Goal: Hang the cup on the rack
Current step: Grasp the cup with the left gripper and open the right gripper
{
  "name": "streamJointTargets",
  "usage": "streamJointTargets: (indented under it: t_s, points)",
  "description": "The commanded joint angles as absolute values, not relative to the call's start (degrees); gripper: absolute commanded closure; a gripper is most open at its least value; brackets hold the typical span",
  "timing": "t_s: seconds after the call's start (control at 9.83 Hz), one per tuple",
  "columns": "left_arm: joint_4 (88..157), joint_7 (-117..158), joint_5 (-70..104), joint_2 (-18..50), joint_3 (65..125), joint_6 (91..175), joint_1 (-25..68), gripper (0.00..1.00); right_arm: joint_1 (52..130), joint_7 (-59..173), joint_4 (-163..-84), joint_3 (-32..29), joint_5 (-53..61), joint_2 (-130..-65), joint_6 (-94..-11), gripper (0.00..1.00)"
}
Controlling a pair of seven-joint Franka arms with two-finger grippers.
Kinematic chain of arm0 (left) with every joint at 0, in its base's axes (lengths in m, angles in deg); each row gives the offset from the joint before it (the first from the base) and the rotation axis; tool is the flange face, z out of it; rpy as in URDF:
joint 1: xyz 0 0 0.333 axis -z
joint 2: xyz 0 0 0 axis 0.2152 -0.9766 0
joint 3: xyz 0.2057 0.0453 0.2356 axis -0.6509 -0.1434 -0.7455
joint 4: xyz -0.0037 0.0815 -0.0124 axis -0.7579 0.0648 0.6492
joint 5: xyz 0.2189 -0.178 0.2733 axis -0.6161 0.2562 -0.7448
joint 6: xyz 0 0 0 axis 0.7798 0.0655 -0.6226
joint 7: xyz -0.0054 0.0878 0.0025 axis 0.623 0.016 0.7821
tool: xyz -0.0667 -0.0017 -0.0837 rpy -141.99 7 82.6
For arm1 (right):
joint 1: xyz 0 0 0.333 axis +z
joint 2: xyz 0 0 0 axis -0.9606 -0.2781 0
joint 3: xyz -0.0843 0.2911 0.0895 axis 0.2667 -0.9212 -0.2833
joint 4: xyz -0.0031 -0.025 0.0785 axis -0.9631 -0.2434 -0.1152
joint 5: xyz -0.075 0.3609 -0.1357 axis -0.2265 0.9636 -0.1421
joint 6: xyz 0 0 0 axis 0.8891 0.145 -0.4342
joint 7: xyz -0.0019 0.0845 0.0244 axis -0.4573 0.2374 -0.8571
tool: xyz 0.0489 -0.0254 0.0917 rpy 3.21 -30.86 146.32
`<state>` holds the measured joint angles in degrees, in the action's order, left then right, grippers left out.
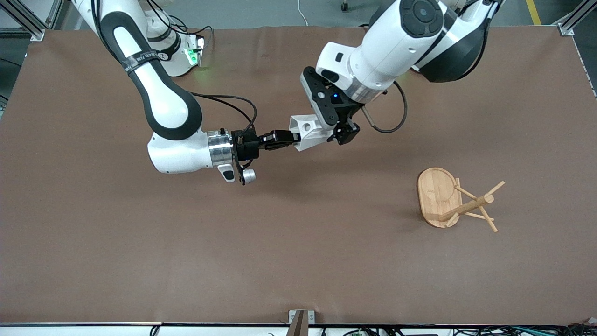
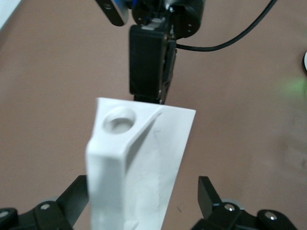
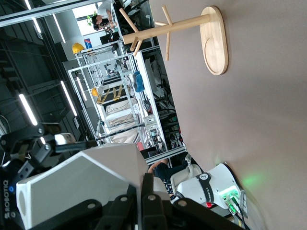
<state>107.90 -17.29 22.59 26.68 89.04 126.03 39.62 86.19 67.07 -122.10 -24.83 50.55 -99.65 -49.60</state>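
white faceted cup point(image 1: 308, 132) midair (tilted) — bamboo rack point(image 1: 448, 198) upright

A matte brown desk point(image 1: 140, 261) fills the front view, with grey floor point(image 1: 261, 11) along its 12 o'clock edge and aluminium frame posts point(image 1: 571, 23) at the corners. The right wrist view shows strip ceiling lights point(image 3: 29, 109) and metal shelving point(image 3: 117, 91), possibly workshop racks.

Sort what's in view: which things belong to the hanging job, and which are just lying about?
Job:
cup, held over the table by the shut right gripper, between the open left gripper's fingers
rack, toward the left arm's end

Lying about:
nothing else on the table
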Motion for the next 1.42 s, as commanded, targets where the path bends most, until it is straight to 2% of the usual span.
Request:
streamJointTargets:
  t_s: [0.0, 0.41, 0.51, 0.61, 0.71, 0.92, 1.02, 1.12, 1.22, 1.32]
  points:
    - [108.4, -19.2, 21.8, 24.0, 89.0, 126.3, 39.7, 0.0, 85.4, 68.1, -123.8, -25.6, 52.6, -98.1, -49.8, 0.99]
    - [108.1, -19.5, 21.7, 22.3, 88.9, 126.4, 40.5, 0.0, 85.5, 68.1, -123.8, -25.6, 52.6, -98.0, -49.9, 0.99]
    - [108.2, -19.6, 21.7, 22.3, 88.9, 126.4, 40.5, 0.12, 85.5, 68.1, -123.8, -25.6, 52.6, -98.0, -49.9, 0.99]
    - [108.2, -19.4, 21.7, 22.3, 88.9, 126.4, 40.6, 0.46, 85.5, 68.0, -123.8, -25.6, 52.6, -97.9, -49.9, 0.99]
    - [108.2, -19.1, 21.7, 22.3, 88.9, 126.4, 40.7, 0.71, 85.5, 68.0, -123.8, -25.6, 52.6, -97.9, -50.0, 0.99]
    - [108.2, -19.0, 21.7, 22.4, 89.0, 126.4, 40.6, 0.95, 85.5, 68.0, -123.8, -25.6, 52.6, -97.9, -50.1, 0.99]
    - [108.2, -19.0, 21.7, 22.5, 89.0, 126.3, 40.6, 0.99, 85.5, 67.6, -123.8, -25.6, 52.6, -97.9, -50.0, 0.99]
    - [108.2, -19.5, 21.7, 22.5, 89.0, 126.3, 40.6, 1.0, 85.5, 67.5, -123.7, -25.6, 52.6, -97.9, -49.9, 0.98]
    - [108.2, -19.5, 21.7, 22.5, 89.0, 126.3, 40.5, 1.0, 85.0, 67.3, -123.8, -25.6, 52.6, -98.0, -49.5, 0.75]
    - [108.2, -19.5, 21.7, 22.6, 89.0, 126.3, 40.5, 1.0, 85.1, 67.5, -123.7, -25.5, 52.6, -97.3, -50.4, 0.03]
